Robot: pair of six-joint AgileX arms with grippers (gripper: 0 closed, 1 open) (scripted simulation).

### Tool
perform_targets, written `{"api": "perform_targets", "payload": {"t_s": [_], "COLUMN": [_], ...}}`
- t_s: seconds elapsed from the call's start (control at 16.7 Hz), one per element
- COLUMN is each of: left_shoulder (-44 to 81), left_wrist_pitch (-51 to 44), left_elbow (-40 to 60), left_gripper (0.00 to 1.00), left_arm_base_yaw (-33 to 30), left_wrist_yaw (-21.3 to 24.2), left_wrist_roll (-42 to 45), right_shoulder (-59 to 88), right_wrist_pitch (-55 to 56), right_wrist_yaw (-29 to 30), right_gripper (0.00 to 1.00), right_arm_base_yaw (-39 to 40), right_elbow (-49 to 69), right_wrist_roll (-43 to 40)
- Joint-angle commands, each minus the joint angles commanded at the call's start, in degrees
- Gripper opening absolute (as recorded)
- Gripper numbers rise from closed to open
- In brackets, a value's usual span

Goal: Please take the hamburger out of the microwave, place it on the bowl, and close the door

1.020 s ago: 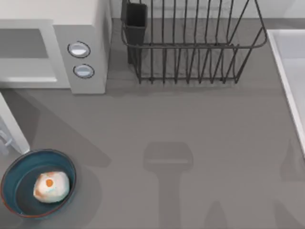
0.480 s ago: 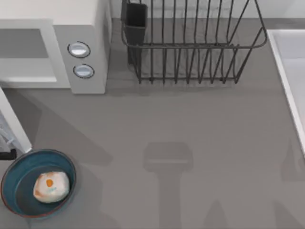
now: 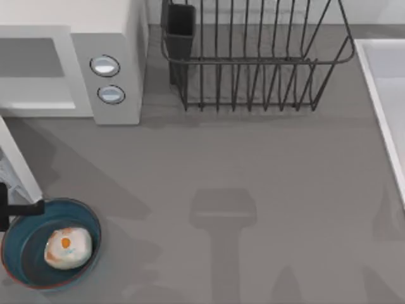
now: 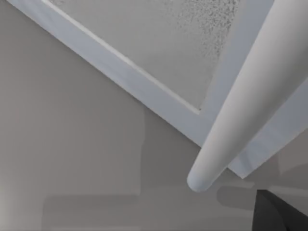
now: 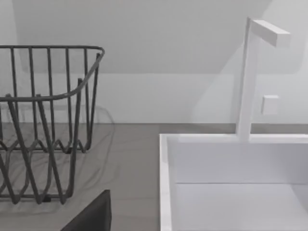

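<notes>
Hamburger (image 3: 68,246), a whitish-cream roundish lump with an orange spot on top, sits inside the glossy round blue-teal bowl (image 3: 25,232) with the thin reddish-brown rim, at the front left corner of the grey bench (image 3: 253,171). Slightly right of the bowl's centre.

We see the boxy white-grey microwave (image 3: 120,38) at back left, light grey cavity exposed, two round silver-blue knobs on its front panel. Its flat white door (image 3: 19,166) is swung open, edge-on in the top view, running from the microwave down toward the bowl. In the left wrist view the door's white frame and speckled grey window (image 4: 159,43) sit close up, with a white rounded rod across them.

Our left gripper (image 3: 14,209) is a dark shape at the left edge, just beside the door's free end and over the bowl's back rim. We cannot tell whether its fingers are spread or pressed together.

Dark wire dish rack (image 3: 253,57) stands at the back centre, white sink basin (image 5: 231,183) at the right edge.
</notes>
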Motion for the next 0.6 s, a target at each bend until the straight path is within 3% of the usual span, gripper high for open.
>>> {"api": "perform_targets", "payload": {"t_s": [0.3, 0.6], "left_shoulder": [4.5, 20.7], "left_wrist_pitch": [2.0, 7.9], "left_elbow": [3.2, 11.8], "left_gripper": [0.00, 0.00], "left_arm_base_yaw": [0.0, -0.8], "left_wrist_yaw": [0.1, -0.3], "left_wrist_roll": [-0.1, -0.4], "right_shoulder": [0.0, 0.0], "right_wrist_pitch": [0.0, 0.0], "right_wrist_yaw": [0.0, 0.0], "right_gripper": [1.00, 1.00], "right_arm_base_yaw": [0.0, 0.0], "right_elbow": [0.0, 0.0], "right_wrist_roll": [0.0, 0.0]}}
